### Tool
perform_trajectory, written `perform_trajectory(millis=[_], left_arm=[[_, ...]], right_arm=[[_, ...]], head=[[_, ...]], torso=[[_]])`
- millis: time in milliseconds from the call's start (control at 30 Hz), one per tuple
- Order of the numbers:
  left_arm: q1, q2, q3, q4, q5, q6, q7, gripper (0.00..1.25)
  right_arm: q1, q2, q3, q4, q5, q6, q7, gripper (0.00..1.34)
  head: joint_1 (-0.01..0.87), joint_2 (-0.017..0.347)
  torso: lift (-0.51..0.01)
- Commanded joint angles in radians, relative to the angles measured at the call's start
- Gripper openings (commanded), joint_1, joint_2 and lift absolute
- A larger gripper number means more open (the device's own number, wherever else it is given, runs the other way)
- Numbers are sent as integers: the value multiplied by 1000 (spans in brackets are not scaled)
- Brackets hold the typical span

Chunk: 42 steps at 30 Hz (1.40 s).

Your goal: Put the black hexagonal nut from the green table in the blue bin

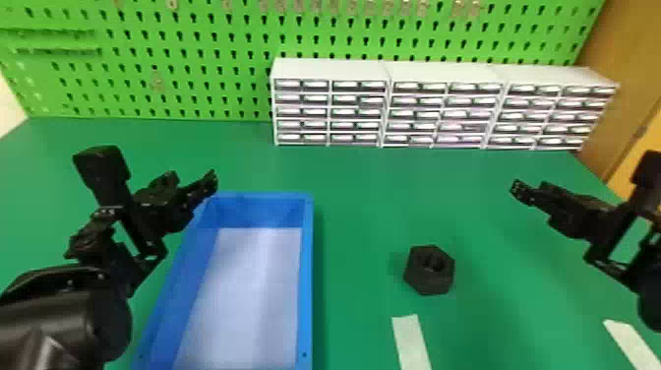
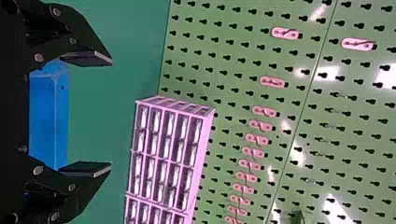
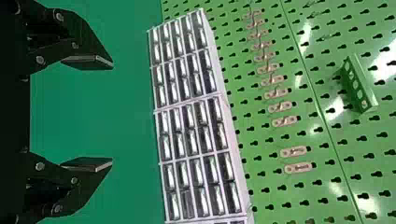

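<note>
Got left claw (image 1: 193,180) and right claw (image 1: 532,189) wide open, empty; got black hexagonal nut (image 1: 427,276) on worktop (image 1: 364,206) near blue bin (image 1: 307,275).

We observe the left gripper (image 1: 195,178), its flat black fingers (image 2: 91,58) parted; between them in view, part of the blue straight-edged bin (image 2: 61,121); beyond, the green table (image 2: 105,116), a pale many-drawered cabinet (image 2: 161,140) and a green perforated pegboard (image 2: 229,70).

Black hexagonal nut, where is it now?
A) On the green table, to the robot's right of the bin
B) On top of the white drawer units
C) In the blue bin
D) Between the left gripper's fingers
A: the black hexagonal nut rests on the green table, outside the right wall of the blue bin.
</note>
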<state>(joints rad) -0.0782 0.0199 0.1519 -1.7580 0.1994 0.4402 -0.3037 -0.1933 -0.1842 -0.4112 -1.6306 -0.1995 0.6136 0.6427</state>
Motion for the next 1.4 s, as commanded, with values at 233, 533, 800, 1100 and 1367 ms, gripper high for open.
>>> perform_trajectory(millis=[233, 533, 800, 1100, 1367], left_arm=[[2, 0, 2, 0, 0, 0, 0, 795], [3, 0, 5, 0, 0, 0, 0, 795], [6, 0, 8, -2, 0, 0, 0, 795], [5, 0, 6, -2, 0, 0, 0, 795], [5, 0, 3, -2, 0, 0, 0, 795]], right_arm=[[0, -3, -1, 0, 2, 0, 0, 816], [-6, -17, -17, 0, 11, 5, 0, 816], [-69, -77, -14, -11, 15, 160, 0, 816], [-183, -126, 63, -15, 115, 390, -2, 816], [-241, -126, 150, -15, 161, 515, -2, 816]], head=[[691, 9], [691, 9], [691, 9], [691, 9], [691, 9]], torso=[[-97], [-97], [-97], [-97], [-97]])
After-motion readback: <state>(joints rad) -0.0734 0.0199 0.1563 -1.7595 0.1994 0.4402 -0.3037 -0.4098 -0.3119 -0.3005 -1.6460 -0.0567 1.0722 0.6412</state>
